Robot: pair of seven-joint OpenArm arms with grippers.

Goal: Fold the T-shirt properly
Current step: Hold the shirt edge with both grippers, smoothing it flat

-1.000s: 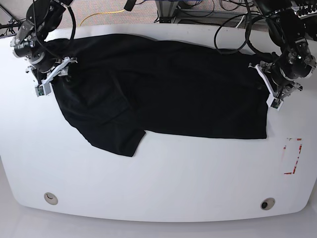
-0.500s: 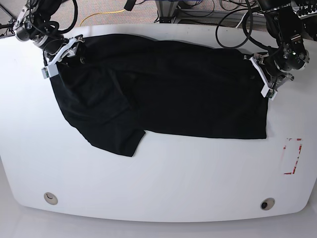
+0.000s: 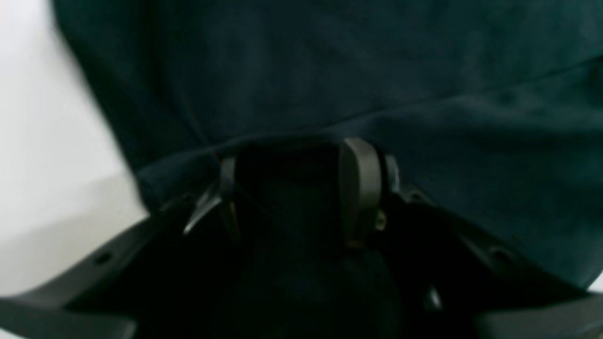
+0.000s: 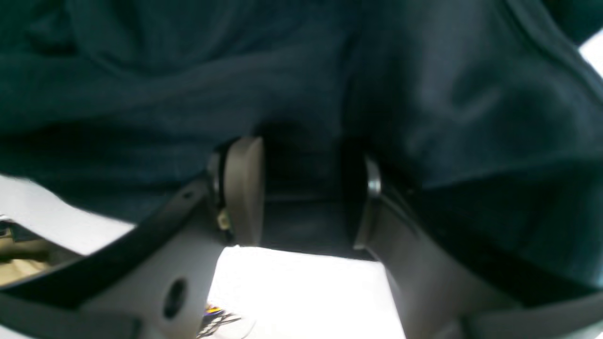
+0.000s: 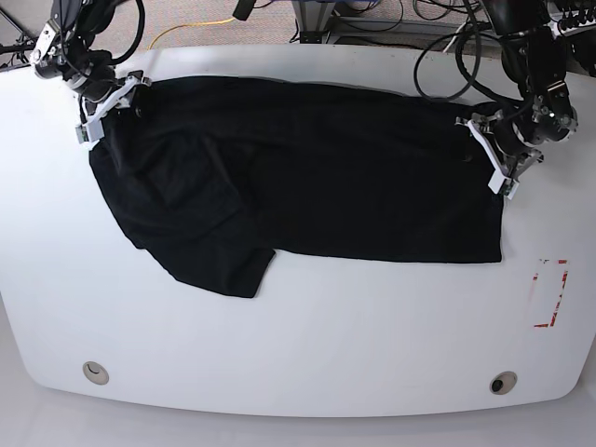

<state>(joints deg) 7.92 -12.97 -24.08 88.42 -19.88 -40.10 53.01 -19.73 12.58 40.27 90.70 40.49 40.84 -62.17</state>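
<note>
The black T-shirt (image 5: 326, 168) lies spread across the white table (image 5: 307, 345), with one sleeve folded in at the lower left. In the base view my right gripper (image 5: 104, 110) sits at the shirt's far left corner. The right wrist view shows it (image 4: 304, 188) closed on a fold of the T-shirt (image 4: 188, 70), with cloth filling the gap between its pads. My left gripper (image 5: 495, 154) is at the shirt's right edge. The left wrist view shows it (image 3: 292, 188) shut on dark cloth of the T-shirt (image 3: 330, 70), bunched between the fingers.
A red-marked patch (image 5: 549, 293) sits near the table's right edge. Two round inserts (image 5: 95, 372) (image 5: 503, 383) lie along the front edge. Cables (image 5: 372, 19) run on the floor beyond the far edge.
Both grippers moved toward the table's far edge. The right gripper's jaws closed onto the shirt's left corner, and the cloth there shifted with it. The left gripper kept its hold.
</note>
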